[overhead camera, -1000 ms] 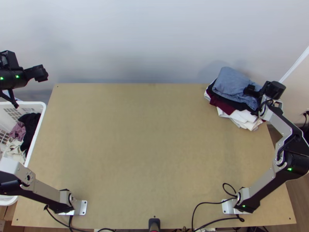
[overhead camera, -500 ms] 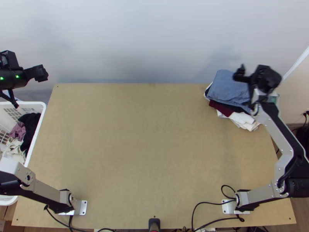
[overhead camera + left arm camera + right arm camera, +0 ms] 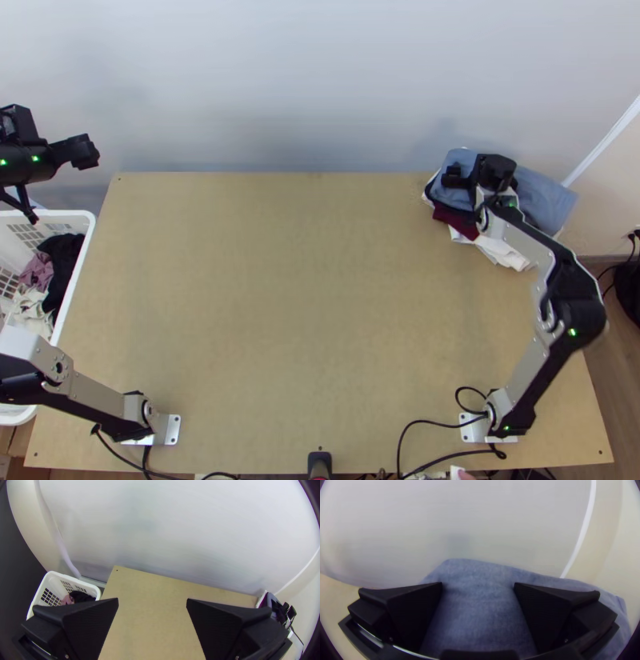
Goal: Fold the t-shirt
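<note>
Above our counter (image 3: pixel 304 280), the right arm (image 3: pixel 524 242) has just swung inward over the pile of clothes (image 3: pixel 456 222); we judge the folding done, with only tidying left. Under the right pincer (image 3: pixel 478 584) lies the blue t-shirt (image 3: pixel 547 200), apparently folded and fairly flat, now jutting past its outer side. That pincer is open; so is our left pincer (image 3: pixel 152 599), well apart from it.

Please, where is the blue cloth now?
In the top view, the blue cloth lies at upper right, on top of the clothes pile at the far right corner of the table, below the right gripper.
</note>
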`<action>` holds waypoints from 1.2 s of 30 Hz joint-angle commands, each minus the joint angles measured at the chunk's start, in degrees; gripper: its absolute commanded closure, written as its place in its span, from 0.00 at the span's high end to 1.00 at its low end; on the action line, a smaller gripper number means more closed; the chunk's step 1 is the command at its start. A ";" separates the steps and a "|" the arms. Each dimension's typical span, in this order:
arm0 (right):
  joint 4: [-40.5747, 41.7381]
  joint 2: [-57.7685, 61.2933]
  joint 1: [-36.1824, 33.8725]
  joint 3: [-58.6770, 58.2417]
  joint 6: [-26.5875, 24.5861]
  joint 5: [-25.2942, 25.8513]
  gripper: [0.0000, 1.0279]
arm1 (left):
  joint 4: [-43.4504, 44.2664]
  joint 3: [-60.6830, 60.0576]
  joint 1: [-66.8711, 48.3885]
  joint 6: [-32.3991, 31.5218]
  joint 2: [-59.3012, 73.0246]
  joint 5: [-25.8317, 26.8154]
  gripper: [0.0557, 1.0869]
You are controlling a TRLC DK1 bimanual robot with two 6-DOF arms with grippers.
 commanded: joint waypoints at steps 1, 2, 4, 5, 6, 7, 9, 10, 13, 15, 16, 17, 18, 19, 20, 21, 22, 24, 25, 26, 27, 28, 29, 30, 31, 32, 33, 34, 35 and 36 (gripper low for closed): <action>-0.84 2.74 -2.87 3.13 -0.06 1.55 0.95 | -0.43 1.69 0.53 0.19 -1.27 0.44 0.96; -1.19 1.42 -3.04 3.04 0.02 1.55 0.95 | -0.43 1.69 0.62 0.19 -1.45 0.44 0.96; -1.72 -2.88 -3.04 2.25 -0.06 1.55 0.95 | -0.26 1.69 0.71 0.19 -1.71 0.44 0.96; -2.42 -5.35 -2.95 1.99 -0.15 1.55 0.95 | 0.01 1.69 0.71 0.28 -1.97 0.44 0.96; -3.13 -7.98 -2.95 1.90 -0.33 1.55 0.95 | 0.18 1.78 0.79 0.19 -2.24 0.36 0.96; -4.01 -10.79 -2.87 1.90 -0.68 1.55 0.95 | 0.45 1.78 0.79 0.19 -2.41 0.44 0.96; -4.27 -16.07 -2.69 1.55 -2.00 1.55 0.96 | 0.97 1.87 0.79 0.28 -3.03 0.36 0.96; -4.27 -18.53 -2.60 1.46 -2.70 1.55 0.96 | 1.50 1.87 0.71 0.28 -3.38 0.36 0.96; -3.74 -25.65 -2.07 1.55 -5.25 1.46 0.96 | 3.43 1.87 0.71 0.28 -4.35 -0.61 0.96; -3.13 -29.69 -1.99 1.90 -5.69 1.46 0.96 | 5.54 1.87 0.62 -0.25 -5.05 -1.93 0.96; -1.72 -32.24 -1.99 1.64 -5.25 1.46 0.96 | 6.86 1.87 0.62 -0.68 -5.23 -2.72 0.96; 0.39 -34.61 -2.07 0.67 -4.02 1.46 0.96 | 8.36 1.87 0.62 -1.56 -5.58 -3.86 0.96; 3.46 -37.16 -2.43 -0.83 -1.73 1.46 0.96 | 9.76 1.87 0.62 -2.53 -6.02 -4.39 0.96; 5.84 -39.27 -2.87 -2.06 0.73 1.37 0.96 | 10.82 1.78 0.71 -3.15 -6.46 -4.39 0.96; 7.51 -41.12 -3.30 -2.94 2.84 1.37 0.96 | 11.96 1.69 0.71 -3.32 -7.07 -5.18 0.96; 8.21 -43.05 -3.83 -3.37 4.33 1.20 0.96 | 13.37 1.52 0.62 -3.50 -7.86 -6.41 0.96; 8.12 -44.81 -4.10 -3.81 5.12 0.49 0.96 | 14.60 1.08 0.62 -3.85 -9.09 -6.76 0.96; 8.56 -49.47 -4.54 -6.10 4.95 -2.67 0.96 | 18.20 -1.47 0.18 -3.76 -12.08 -9.66 0.96; 10.41 -51.75 -4.54 -7.77 4.95 -3.99 0.96 | 20.40 -3.58 0.00 -3.59 -14.02 -10.54 0.96; 12.78 -54.13 -4.54 -9.79 4.95 -5.40 0.96 | 22.95 -6.13 0.00 -3.50 -16.30 -11.16 0.96; 15.15 -56.23 -4.54 -11.81 4.95 -7.24 0.96 | 26.20 -9.47 0.00 -3.41 -19.03 -11.42 0.96; 16.56 -58.61 -4.62 -14.10 4.95 -9.17 0.96 | 30.06 -13.60 0.09 -2.97 -22.28 -11.69 0.96; 17.00 -60.89 -4.71 -16.29 4.95 -11.02 0.96 | 34.81 -18.96 0.09 -1.74 -25.88 -12.74 0.96; 17.00 -63.27 -4.71 -18.32 4.86 -11.90 0.96 | 40.26 -24.50 0.09 -0.77 -29.84 -13.88 0.96; 17.00 -65.64 -4.62 -20.78 4.95 -12.51 0.96 | 44.57 -29.95 0.09 0.11 -33.97 -14.15 0.96; 17.00 -67.84 -4.62 -23.15 4.86 -13.31 0.96 | 48.87 -35.31 0.09 1.42 -37.83 -14.23 0.96; 17.09 -70.21 -4.71 -25.61 4.86 -13.83 0.96 | 53.71 -40.76 0.09 2.22 -41.88 -14.76 0.96; 17.17 -72.49 -4.62 -28.34 4.86 -14.18 0.96 | 57.93 -45.68 0.09 2.48 -45.74 -14.94 0.95; 17.44 -74.60 -4.54 -30.97 4.95 -14.27 0.96 | 61.18 -50.16 0.00 3.27 -49.26 -14.94 0.95; 17.44 -76.98 -4.45 -33.78 4.95 -14.36 0.96 | 64.61 -54.56 0.18 4.41 -52.60 -15.20 0.95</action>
